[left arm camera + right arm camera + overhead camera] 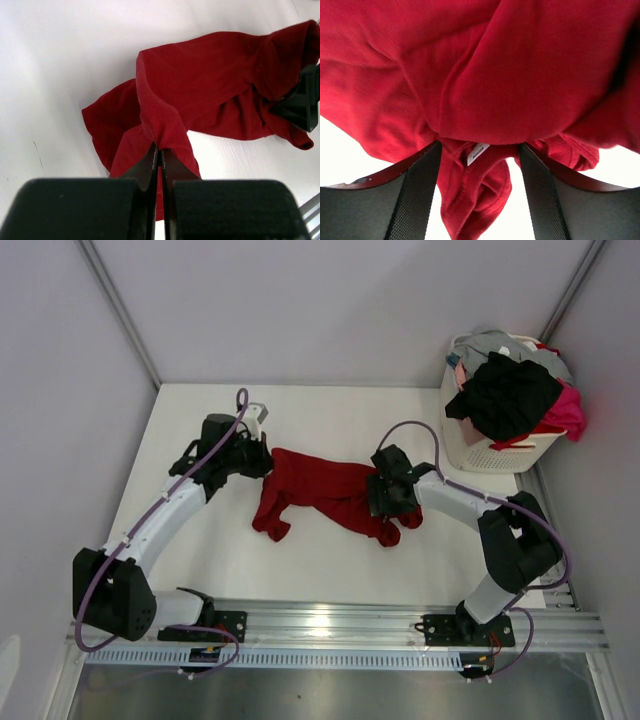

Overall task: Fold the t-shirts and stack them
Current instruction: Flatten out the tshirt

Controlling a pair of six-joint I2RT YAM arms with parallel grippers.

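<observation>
A dark red t-shirt (pixel 318 490) lies crumpled in the middle of the white table. My left gripper (pixel 262 462) is at the shirt's left end; in the left wrist view (pixel 160 151) its jaws are shut on a pinched fold of the red cloth (pixel 200 85). My right gripper (pixel 386 496) sits on the shirt's right end. In the right wrist view (pixel 480 155) its fingers (pixel 415 195) stand wide apart, with a bunch of red cloth (pixel 485 75) and a white label (pixel 478 152) between them, not clamped.
A white laundry basket (pixel 480 452) stands at the back right, heaped with a black t-shirt (pixel 508 395), a pink one (pixel 568 412) and a grey one (pixel 490 340). Grey walls close the back and sides. A metal rail (pixel 330 625) runs along the near edge.
</observation>
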